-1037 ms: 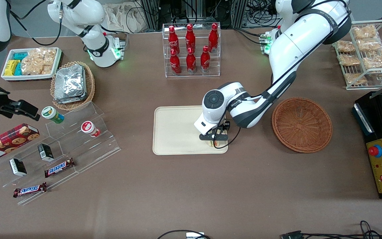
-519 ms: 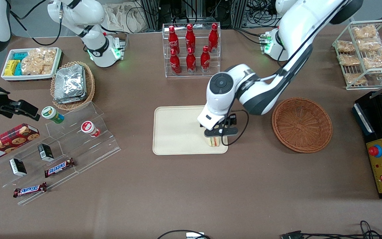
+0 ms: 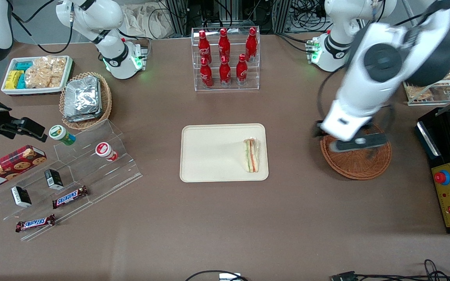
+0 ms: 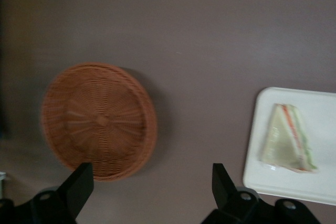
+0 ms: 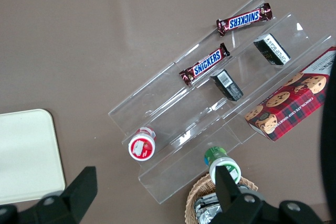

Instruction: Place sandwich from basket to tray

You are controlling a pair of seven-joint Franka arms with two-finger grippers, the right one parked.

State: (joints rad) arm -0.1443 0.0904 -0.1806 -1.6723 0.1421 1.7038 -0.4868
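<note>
The wrapped triangular sandwich (image 3: 251, 155) lies flat on the cream tray (image 3: 209, 156), near the tray's edge that faces the basket; it also shows in the left wrist view (image 4: 287, 139) on the tray (image 4: 320, 108). The round brown wicker basket (image 3: 359, 164) is empty and also shows in the wrist view (image 4: 97, 120). My left gripper (image 3: 356, 143) hangs high above the basket, well away from the sandwich. Its fingers (image 4: 79, 184) are spread wide apart with nothing between them.
A clear rack of red bottles (image 3: 225, 58) stands farther from the camera than the tray. A wire rack of snack bags (image 3: 430, 58) and a black control box (image 3: 449, 195) are at the working arm's end. A foil-packet basket (image 3: 84, 99) and acrylic snack shelves (image 3: 72, 175) lie toward the parked arm's end.
My gripper let go of the sandwich on the tray, rose, and swung away to above the basket. The sandwich now lies in full view on the tray.
</note>
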